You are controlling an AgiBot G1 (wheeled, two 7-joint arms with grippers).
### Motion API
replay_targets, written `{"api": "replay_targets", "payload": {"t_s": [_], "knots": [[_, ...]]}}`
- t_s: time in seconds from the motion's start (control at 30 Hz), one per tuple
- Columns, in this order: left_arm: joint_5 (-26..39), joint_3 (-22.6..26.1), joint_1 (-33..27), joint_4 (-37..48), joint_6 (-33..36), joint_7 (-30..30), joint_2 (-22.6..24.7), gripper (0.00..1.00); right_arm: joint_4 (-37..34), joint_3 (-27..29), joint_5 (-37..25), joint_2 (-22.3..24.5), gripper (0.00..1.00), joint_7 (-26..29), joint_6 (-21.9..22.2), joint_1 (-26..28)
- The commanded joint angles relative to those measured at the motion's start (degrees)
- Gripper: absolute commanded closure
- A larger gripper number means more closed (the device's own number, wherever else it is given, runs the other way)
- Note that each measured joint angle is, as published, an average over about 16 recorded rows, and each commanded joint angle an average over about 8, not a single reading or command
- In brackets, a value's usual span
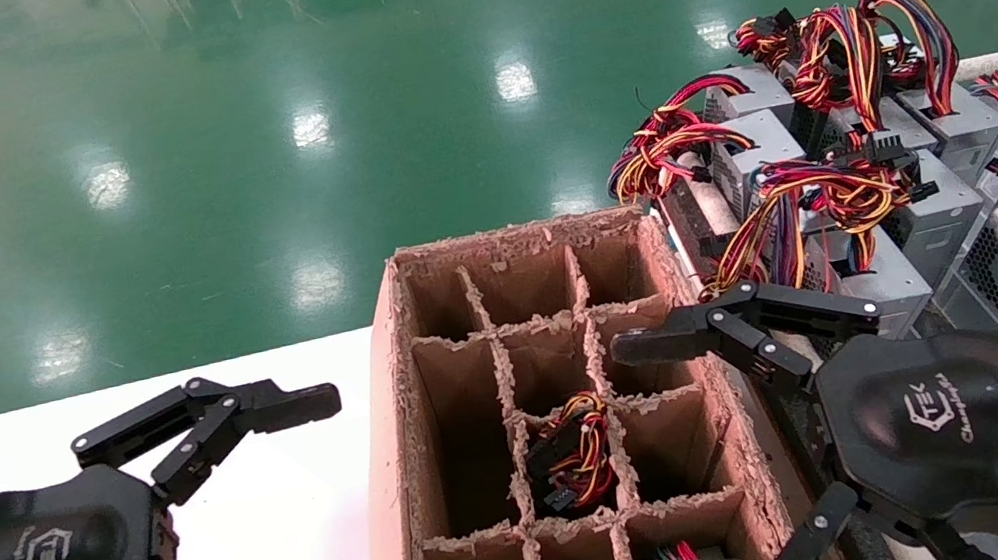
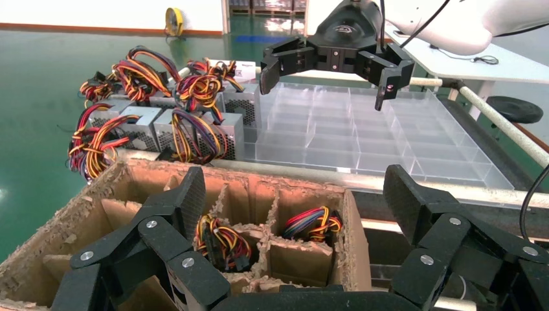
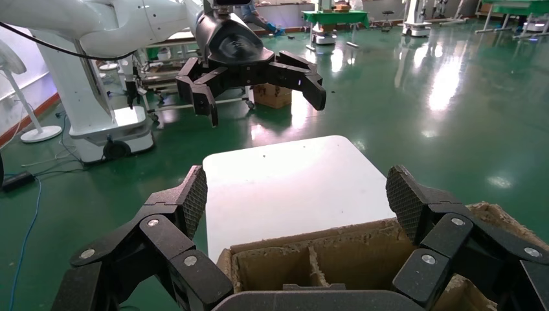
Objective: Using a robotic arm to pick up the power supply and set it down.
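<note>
Frayed cardboard box [image 1: 401,418] gapes beneath the black right tool [image 1: 666,460], wide open, empty

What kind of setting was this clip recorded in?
Probably a factory-style robot test floor: a glossy green floor, many grey power supplies with wire bundles queued beside a divided cardboard box, and another white robot base nearby. Left gripper and right gripper hover, fingers open.
</note>
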Motion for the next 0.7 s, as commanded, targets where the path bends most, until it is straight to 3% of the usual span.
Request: {"api": "replay_targets", "payload": {"t_s": [0.03,0.7], "knots": [[0.0,0.0,0.0,0.0,0.0,0.0,0.0,0.00,0.0,0.0,0.0,0.0,0.00,0.0,0.0,0.0],[0.0,0.0,0.0,0.0,0.0,0.0,0.0,0.00,0.0,0.0,0.0,0.0,0.00,0.0,0.0,0.0]]}}
